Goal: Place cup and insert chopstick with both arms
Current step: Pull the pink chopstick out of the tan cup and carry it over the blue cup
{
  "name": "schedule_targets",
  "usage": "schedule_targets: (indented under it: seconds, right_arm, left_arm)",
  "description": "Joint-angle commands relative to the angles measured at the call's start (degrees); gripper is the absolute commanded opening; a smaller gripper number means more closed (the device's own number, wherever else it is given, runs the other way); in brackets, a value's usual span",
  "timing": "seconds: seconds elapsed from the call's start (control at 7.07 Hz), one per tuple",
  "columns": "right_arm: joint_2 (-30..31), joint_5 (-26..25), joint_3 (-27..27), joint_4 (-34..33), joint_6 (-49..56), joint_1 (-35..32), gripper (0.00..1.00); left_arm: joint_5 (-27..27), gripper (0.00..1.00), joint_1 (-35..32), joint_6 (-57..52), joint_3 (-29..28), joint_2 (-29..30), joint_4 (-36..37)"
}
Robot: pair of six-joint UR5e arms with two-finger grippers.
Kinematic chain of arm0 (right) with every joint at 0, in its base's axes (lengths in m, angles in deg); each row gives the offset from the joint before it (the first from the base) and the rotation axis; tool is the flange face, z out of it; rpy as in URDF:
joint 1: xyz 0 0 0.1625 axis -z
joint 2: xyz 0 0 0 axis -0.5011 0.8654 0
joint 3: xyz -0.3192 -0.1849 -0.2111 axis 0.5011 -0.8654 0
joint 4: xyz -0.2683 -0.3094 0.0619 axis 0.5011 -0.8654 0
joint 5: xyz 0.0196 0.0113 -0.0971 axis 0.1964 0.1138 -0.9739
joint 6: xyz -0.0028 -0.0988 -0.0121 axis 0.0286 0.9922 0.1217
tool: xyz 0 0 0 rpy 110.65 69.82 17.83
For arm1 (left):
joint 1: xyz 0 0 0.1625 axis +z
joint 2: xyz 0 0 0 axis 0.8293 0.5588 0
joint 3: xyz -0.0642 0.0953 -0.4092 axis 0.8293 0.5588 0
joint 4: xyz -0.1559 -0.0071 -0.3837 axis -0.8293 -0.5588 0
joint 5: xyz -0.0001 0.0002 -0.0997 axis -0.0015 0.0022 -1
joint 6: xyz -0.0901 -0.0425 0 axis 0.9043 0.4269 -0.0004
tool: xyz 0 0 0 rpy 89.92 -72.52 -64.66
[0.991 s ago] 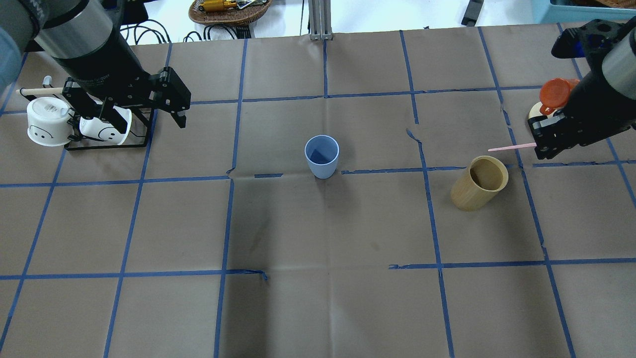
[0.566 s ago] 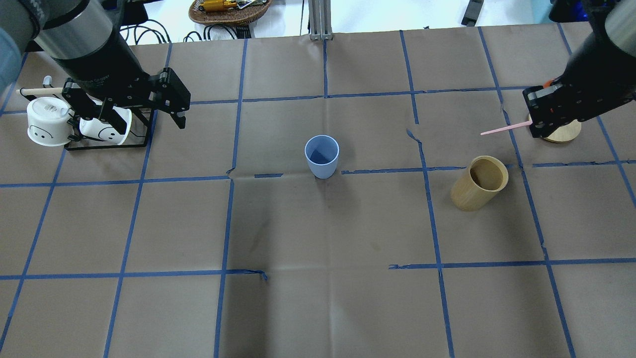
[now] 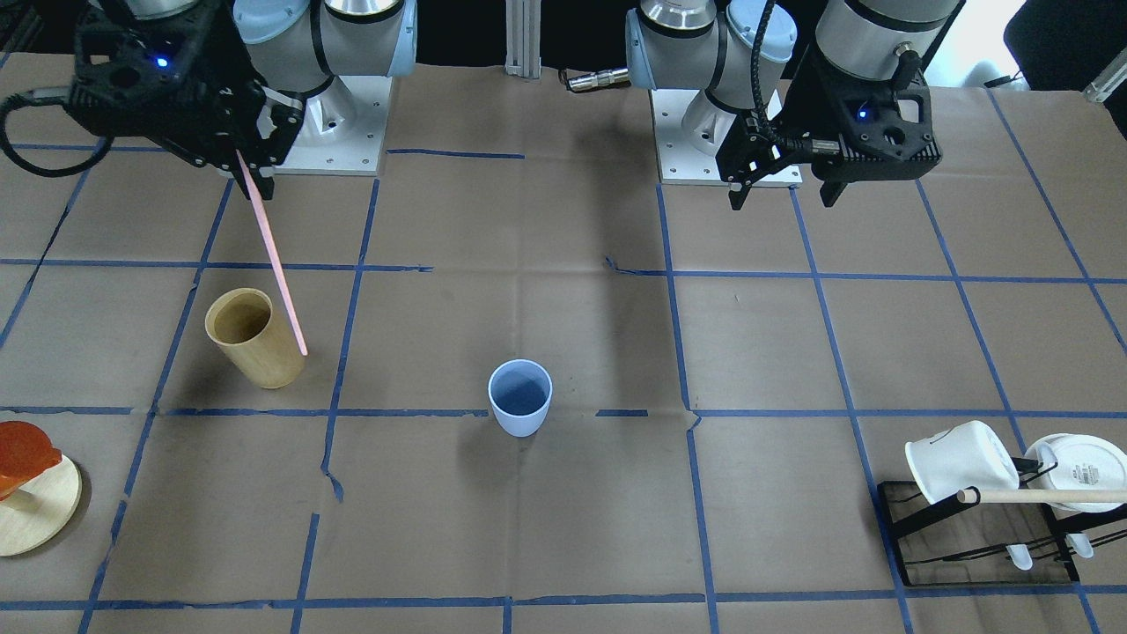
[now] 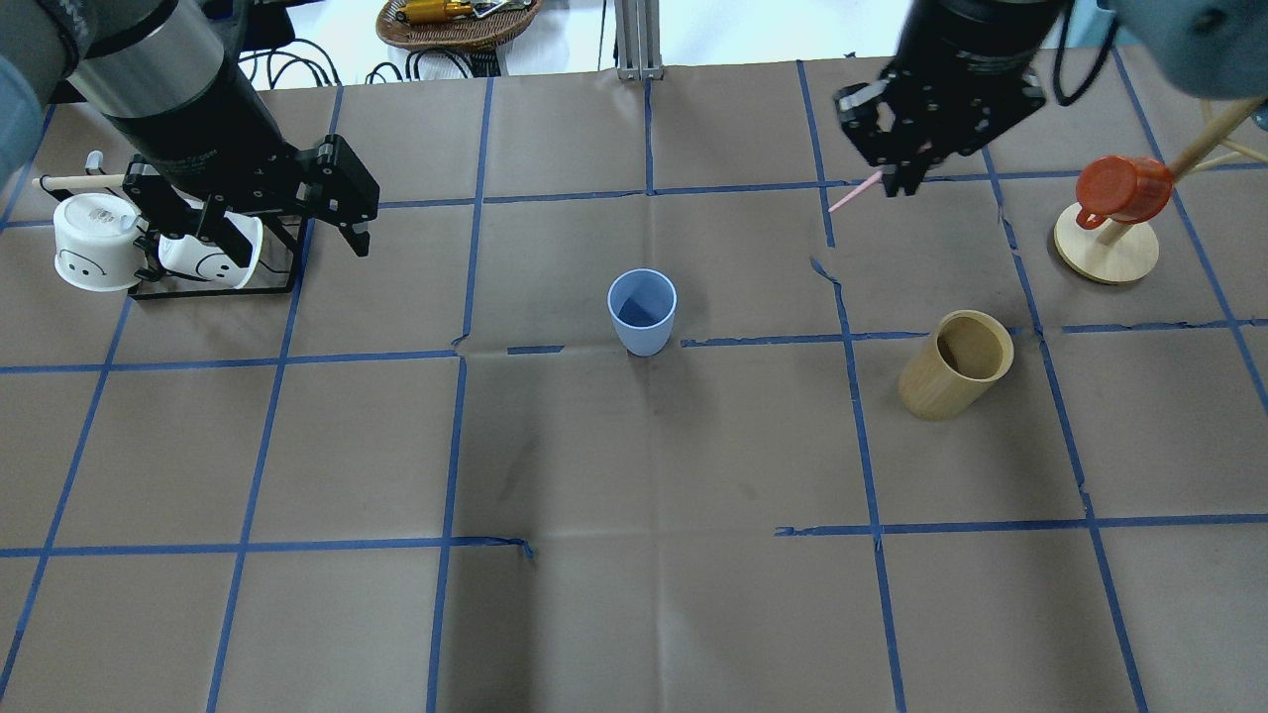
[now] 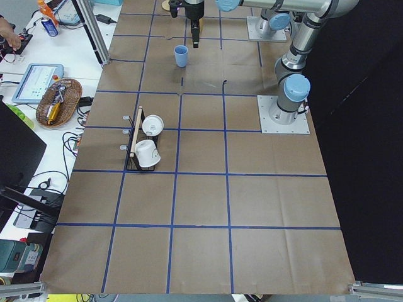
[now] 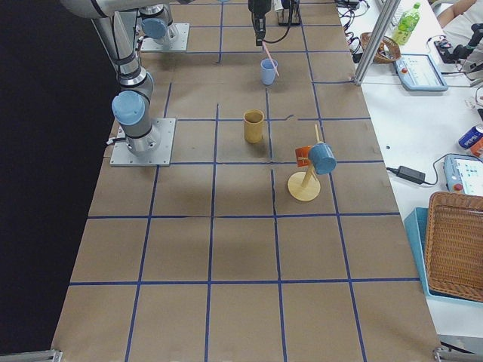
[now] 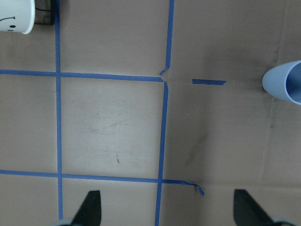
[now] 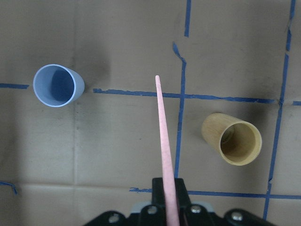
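The light blue cup (image 4: 642,312) stands upright near the table's middle; it also shows in the front view (image 3: 520,396) and the right wrist view (image 8: 56,85). My right gripper (image 4: 897,176) is shut on the pink chopstick (image 4: 852,195), held high over the far right part of the table. The chopstick (image 3: 273,255) hangs down from the gripper (image 3: 251,167), and its tip (image 8: 157,79) lies between the blue cup and a tan cup. My left gripper (image 4: 297,233) is open and empty, at the left beside a mug rack, well apart from the cup (image 7: 284,87).
A tan wooden cup (image 4: 956,364) stands right of the blue cup. A black rack with two white mugs (image 4: 99,243) and a wooden dowel is at the far left. An orange mug (image 4: 1119,188) hangs on a wooden stand (image 4: 1107,253) at the right.
My right arm has swung from the table's right edge toward the far middle-right, carrying the chopstick, which now points more steeply down. The left arm and the cup have not moved.
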Motion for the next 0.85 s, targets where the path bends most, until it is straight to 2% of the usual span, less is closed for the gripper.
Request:
schedule_targets:
  seconds: [0.0,0.14,0.71]
  right_arm:
    - [-6.6,0.0,-4.2,1.3,-9.9,-8.5,0.03]
    - [-7.6,0.1,-3.9,2.5,-13.6,-10.9,0.03]
    - [-8.9,5.1,-4.4,3.1,-14.8,-11.6,0.03]
  left_arm:
    - [0.0,1.00,0.0,-0.1,0.0,0.1,0.0]
    - [0.0,1.00,0.0,-0.1,0.0,0.1,0.0]
    - [0.0,1.00,0.0,-0.1,0.0,0.0,0.0]
